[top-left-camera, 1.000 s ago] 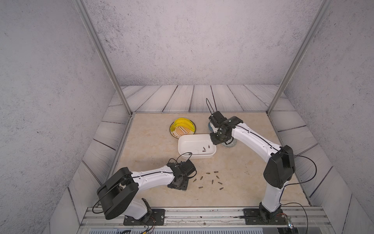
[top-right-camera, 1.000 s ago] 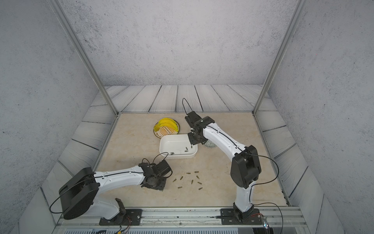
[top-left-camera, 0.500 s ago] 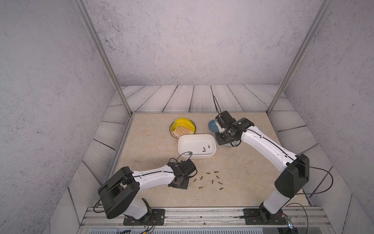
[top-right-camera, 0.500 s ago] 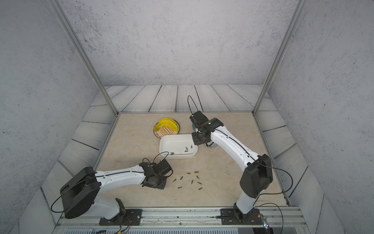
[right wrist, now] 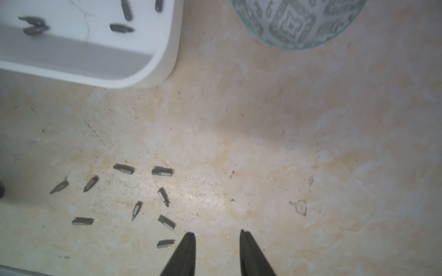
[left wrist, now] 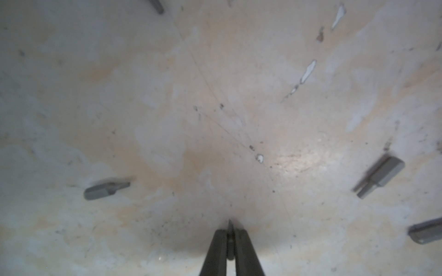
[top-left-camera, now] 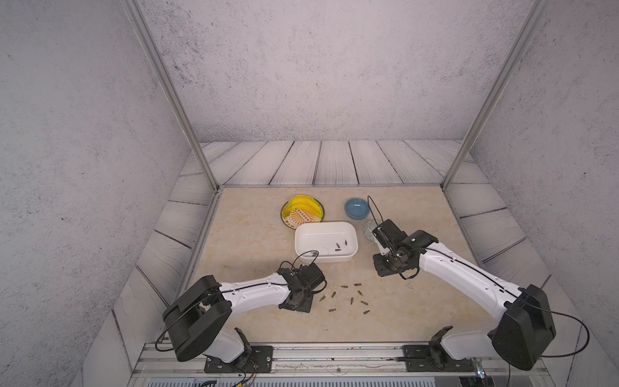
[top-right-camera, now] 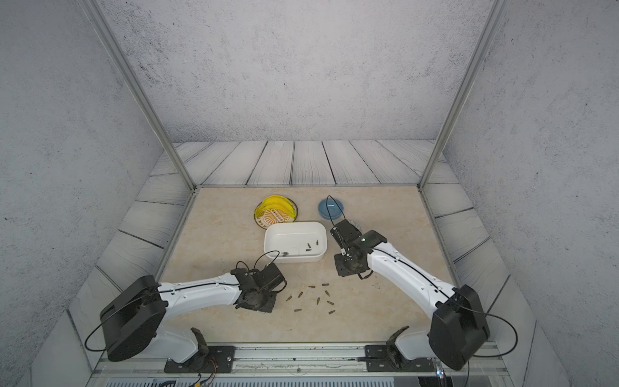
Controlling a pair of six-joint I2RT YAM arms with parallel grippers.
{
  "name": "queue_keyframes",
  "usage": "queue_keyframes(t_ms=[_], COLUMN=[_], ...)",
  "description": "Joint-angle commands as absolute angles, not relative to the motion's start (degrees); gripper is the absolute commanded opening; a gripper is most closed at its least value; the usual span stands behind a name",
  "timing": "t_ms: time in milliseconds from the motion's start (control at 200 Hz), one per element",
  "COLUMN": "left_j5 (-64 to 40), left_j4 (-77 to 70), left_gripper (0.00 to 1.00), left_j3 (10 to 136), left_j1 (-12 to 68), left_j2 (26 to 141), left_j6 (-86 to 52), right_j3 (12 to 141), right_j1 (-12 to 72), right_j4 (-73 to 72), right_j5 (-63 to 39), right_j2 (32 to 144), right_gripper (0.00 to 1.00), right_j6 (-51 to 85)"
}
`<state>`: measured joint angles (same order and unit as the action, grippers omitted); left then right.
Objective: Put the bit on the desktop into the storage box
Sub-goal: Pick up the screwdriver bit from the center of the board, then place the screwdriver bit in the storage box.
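Grasp: left hand (left wrist: pixel 230 231) clenched on small grey bit (left wrist: pixel 229 246).
Next: lift into white rectangular storage box (top-left-camera: pixel 335 258).
Right hand (right wrist: pixel 216 235): released.

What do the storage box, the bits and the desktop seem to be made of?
Storage box: probably plastic, smooth white with rounded moulded corners.
Bits: likely steel, dull dark grey, with faceted shanks and shaped tips.
Desktop: stone-look surface, beige with orange veining and a soft sheen; real marble or printed laminate, I cannot tell.

The left jaws now clamp a bit (left wrist: pixel 230 239), and the right arm (top-left-camera: pixel 452 268) stands back from the storage box (top-left-camera: pixel 331 258), lower over the bench (top-left-camera: pixel 402 318).
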<state>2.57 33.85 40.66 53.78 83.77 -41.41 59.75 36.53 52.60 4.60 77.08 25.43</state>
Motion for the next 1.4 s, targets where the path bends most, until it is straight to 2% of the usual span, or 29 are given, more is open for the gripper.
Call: queue_keyframes(t_ms=[0, 205, 451, 771, 1066, 1251, 1392], left_j5=[-0.51, 3.34, 3.73, -2.32, -5.62, -5.74, -6.25], left_j4=[30.95, 42.97, 48.7, 51.9, 46.83, 45.76, 46.11], left_gripper=[0.0, 0.0, 0.0, 0.0, 0.0, 0.11, 0.33], left_j3=[39.77, 49.34, 64.42, 87.13, 89.67, 90.04, 90.9], left_j1=[53.93, 53.17, 46.26, 36.62, 35.24, 34.98, 34.8], left_j2=[86.48, 80.41, 79.44, 100.16, 110.79, 112.18, 113.4], left_j6=[-40.71, -36.92, -27.14, -15.91, -15.03, -14.77, -14.33], right_j3=[56.42, 50.35, 46.15, 44.56, 43.43, 44.09, 43.88], right_j1=[38.54, 39.11, 40.54, 44.91, 45.09, 45.17, 45.98], right_j4=[49.83, 47.58, 44.6, 43.55, 40.62, 41.29, 41.57], right_j5=[3.03, 2.47, 0.46, 2.61, 3.2, 2.65, 1.86], right_j2=[74.34, 73.17, 71.87, 72.26, 73.59, 74.35, 74.45], right_gripper=[0.36, 0.36, 0.36, 0.36, 0.36, 0.36, 0.36], right_j6=[29.36, 31.38, 34.16, 37.62, 33.77, 34.53, 35.78])
